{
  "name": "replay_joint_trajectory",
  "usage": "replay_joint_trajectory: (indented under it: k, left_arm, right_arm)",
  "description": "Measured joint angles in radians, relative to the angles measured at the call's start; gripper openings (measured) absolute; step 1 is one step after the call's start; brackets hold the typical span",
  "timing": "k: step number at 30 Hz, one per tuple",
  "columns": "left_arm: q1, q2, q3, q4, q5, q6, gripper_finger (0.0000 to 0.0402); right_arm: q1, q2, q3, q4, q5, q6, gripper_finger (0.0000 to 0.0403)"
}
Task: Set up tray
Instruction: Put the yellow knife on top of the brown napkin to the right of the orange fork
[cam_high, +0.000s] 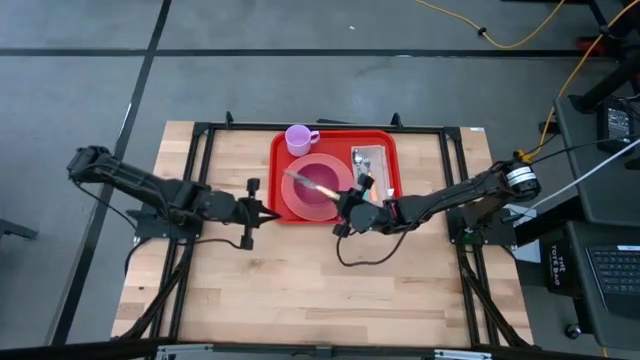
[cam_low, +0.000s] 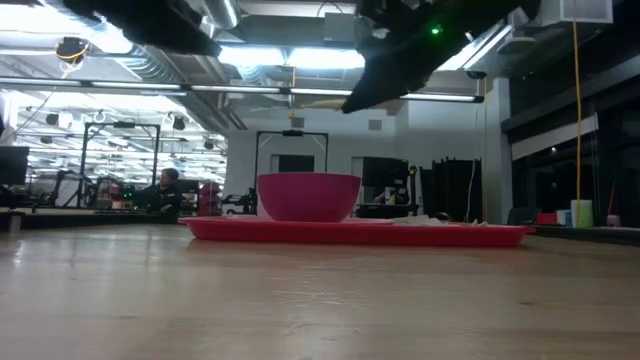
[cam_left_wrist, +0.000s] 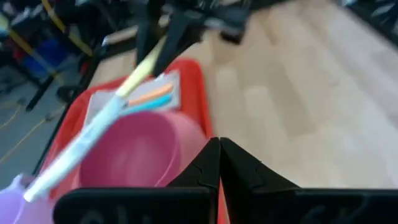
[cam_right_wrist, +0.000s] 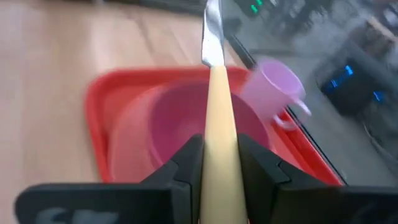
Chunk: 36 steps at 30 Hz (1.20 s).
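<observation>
Gripping a cream-handled knife (cam_right_wrist: 214, 124), the right end effector (cam_high: 352, 207) hovers over the red tray (cam_high: 385, 140); no writing is legible. The left end effector (cam_high: 268, 214), fingers together, waits beside the tray.

Bright red rectangular tray (cam_high: 383, 140), rounded corners, low raised rim. Lies flat on the wooden table at the far-centre edge, long side across. Loaded: 1 pink bowl on a pink plate, 1 lilac mug at the far-left corner, cutlery on the right side.
</observation>
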Motion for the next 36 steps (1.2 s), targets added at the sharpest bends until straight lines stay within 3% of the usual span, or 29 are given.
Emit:
replay_joint_trajectory:
  k: [5,9,15,19,26,36]
  left_arm:
    - [0.000,-0.053,-0.100,0.149,0.047,0.050,0.0005]
    - [0.001,-0.064,-0.122,0.168,0.036,0.052,0.0003]
    - [0.001,-0.062,-0.125,0.167,0.037,0.051,0.0003]
    - [0.001,-0.062,-0.125,0.166,0.038,0.050,0.0007]
    - [0.001,-0.061,-0.124,0.166,0.037,0.061,0.0004]
    - [0.001,-0.061,-0.124,0.165,0.037,0.073,0.0008]
  right_arm:
    - [0.000,-0.053,-0.004,-0.159,0.089,0.206,0.0080]
    - [0.009,-0.074,-0.004,-0.297,0.170,0.365,0.0080]
    - [0.025,-0.091,-0.005,-0.521,0.220,0.632,0.0080]
    - [0.031,-0.091,-0.005,-0.620,0.198,0.755,0.0080]
    - [0.031,-0.154,-0.005,-0.689,0.112,0.761,0.0080]
    - [0.031,-0.375,-0.052,-0.762,0.151,0.745,0.0080]
